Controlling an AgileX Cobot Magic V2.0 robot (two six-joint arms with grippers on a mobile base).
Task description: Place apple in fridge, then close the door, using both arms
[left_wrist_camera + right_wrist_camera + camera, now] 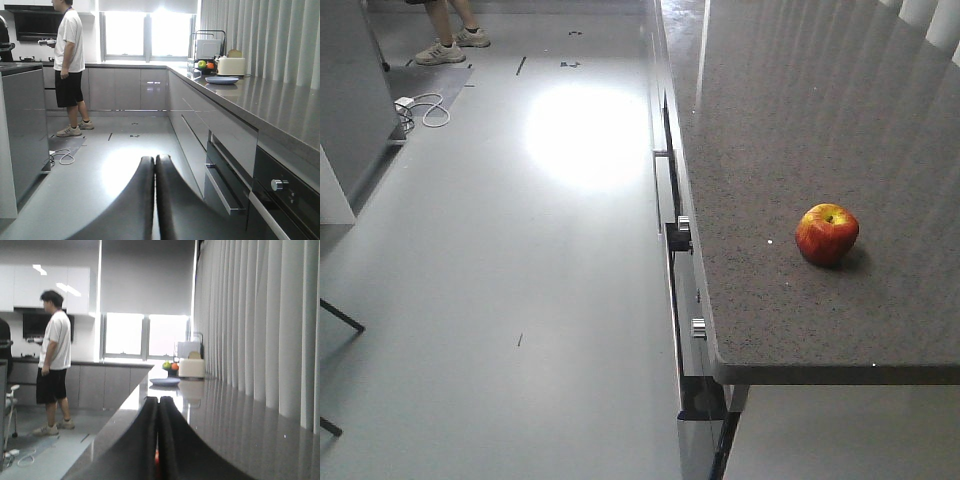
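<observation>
Apple [827,234] rests lower right in the front view, on the tabletop [770,120], untouched. My left jaws and right jaws are each pressed closed, holding nothing. Step in hand: pick-up, not begun. Next, I judge: open right jaws, approach Apple.

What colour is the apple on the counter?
The apple is red with yellow-orange patches; the front-facing view shows it best.

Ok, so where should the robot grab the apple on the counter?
Probably around its round middle, pinching two opposite sides, coming down from above. The apple sits upright, dimple up, alone on the counter, so its sides are free. The right hand is shut and must open first.
</observation>
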